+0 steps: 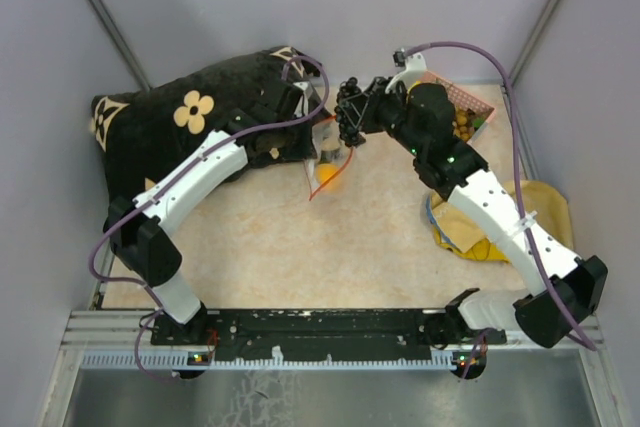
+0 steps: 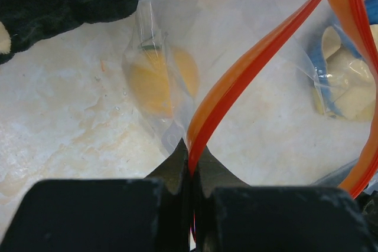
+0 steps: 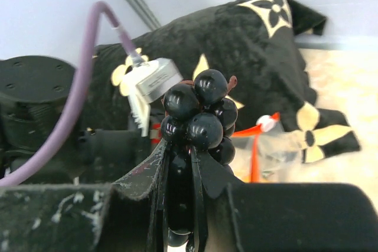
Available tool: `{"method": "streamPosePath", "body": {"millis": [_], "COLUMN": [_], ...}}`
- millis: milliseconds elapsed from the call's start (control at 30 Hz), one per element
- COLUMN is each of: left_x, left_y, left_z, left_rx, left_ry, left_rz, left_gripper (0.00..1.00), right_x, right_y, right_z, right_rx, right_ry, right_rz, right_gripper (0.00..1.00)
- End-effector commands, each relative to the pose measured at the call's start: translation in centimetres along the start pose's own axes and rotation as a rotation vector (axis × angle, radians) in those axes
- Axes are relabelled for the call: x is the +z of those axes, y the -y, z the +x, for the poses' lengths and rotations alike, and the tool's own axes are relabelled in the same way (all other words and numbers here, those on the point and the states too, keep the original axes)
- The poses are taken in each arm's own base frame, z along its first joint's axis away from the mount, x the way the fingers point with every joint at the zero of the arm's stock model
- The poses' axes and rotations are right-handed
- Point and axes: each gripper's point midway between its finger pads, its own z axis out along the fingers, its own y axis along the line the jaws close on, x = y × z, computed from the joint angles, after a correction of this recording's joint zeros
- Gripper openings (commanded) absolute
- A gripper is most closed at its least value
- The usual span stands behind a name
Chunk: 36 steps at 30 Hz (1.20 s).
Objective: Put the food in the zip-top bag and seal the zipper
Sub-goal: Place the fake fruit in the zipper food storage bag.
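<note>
- Where the zipper (image 2: pixel 248 66) meets the left gripper (image 2: pixel 190 166), its orange-red strip is pinched between the two fingers, which are clamped tight on it; from there the strip runs up & to the right across the left wrist view, long axis diagonal, then loops back down the right edge.
- Zip-top bag (image 2: pixel 177 33) hangs open just beyond those fingers, mouth held up; one yellow-orange fruit (image 2: pixel 159 81) sits inside, low against the clear wall, over the surface (image 2: pixel 65 122).
- Right gripper (image 3: pixel 180 163) is closed on a bunch of dark grapes (image 3: pixel 198 116); the bunch sticks out past the fingertips, long axis in line w/ the fingers.
- Top view: grapes (image 1: pixel 352 112) are just beside the bag mouth (image 1: pixel 330 162), slightly beyond it.
- Black flower-print cushion (image 1: pixel 200 117) lies behind the bag; pink basket (image 1: pixel 470 112) w/ more fruit sits behind the right arm; yellow-and-blue cloth (image 1: pixel 540 207) to the right.
</note>
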Motion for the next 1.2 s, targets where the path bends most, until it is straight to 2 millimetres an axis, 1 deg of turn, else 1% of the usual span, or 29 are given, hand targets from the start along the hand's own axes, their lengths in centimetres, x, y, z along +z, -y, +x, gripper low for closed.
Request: {"method": "streamPosePath", "body": {"millis": [0, 133, 233, 400, 467, 567, 633, 700, 767, 900, 1000, 1167], "left_x": [0.8, 1.0, 1.2, 1.7, 2.0, 2.3, 2.4, 2.4, 2.4, 2.0, 1.6, 0.9], "left_y": [0.5, 0.5, 0.8, 1.1, 1.3, 1.8, 1.9, 2.0, 2.1, 2.3, 2.2, 2.0], "left_z": [0.1, 0.1, 0.1, 0.2, 0.3, 0.5, 0.5, 0.3, 0.0, -0.6, -1.2, -1.8], "left_rx": [-0.016, -0.028, -0.038, -0.066, -0.08, -0.099, -0.106, -0.108, -0.108, -0.103, -0.093, -0.08], "left_ry": [-0.006, -0.001, -0.001, 0.003, 0.009, 0.01, 0.009, 0.018, 0.028, 0.04, 0.055, 0.078], "left_rz": [0.035, 0.044, 0.067, 0.09, 0.11, 0.144, 0.154, 0.156, 0.159, 0.163, 0.15, 0.128], "left_gripper": [0.0, 0.0, 0.0, 0.0, 0.0, 0.0, 0.0, 0.0, 0.0, 0.0, 0.0, 0.0], "right_x": [-1.4, -1.1, -0.8, -0.3, -0.1, 0.2, 0.3, 0.4, 0.5, 0.8, 1.0, 1.0], "right_y": [-4.2, -4.4, -3.8, -2.3, -2.0, -1.7, -1.2, -0.4, -0.1, -0.1, 0.3, 0.8], "right_z": [-3.2, -1.1, 0.4, 2.8, 3.7, 4.4, 4.8, 5.5, 6.1, 6.0, 6.3, 8.4], "right_rx": [0.067, 0.083, 0.117, 0.122, 0.128, 0.135, 0.126, 0.119, 0.118, 0.079, 0.07, 0.051], "right_ry": [0.138, 0.127, 0.127, 0.103, 0.091, 0.097, 0.109, 0.116, 0.123, 0.147, 0.15, 0.104], "right_rz": [-0.125, -0.115, -0.104, -0.049, -0.044, -0.033, 0.006, 0.056, 0.069, 0.09, 0.114, 0.126], "right_gripper": [0.0, 0.0, 0.0, 0.0, 0.0, 0.0, 0.0, 0.0, 0.0, 0.0, 0.0, 0.0]}}
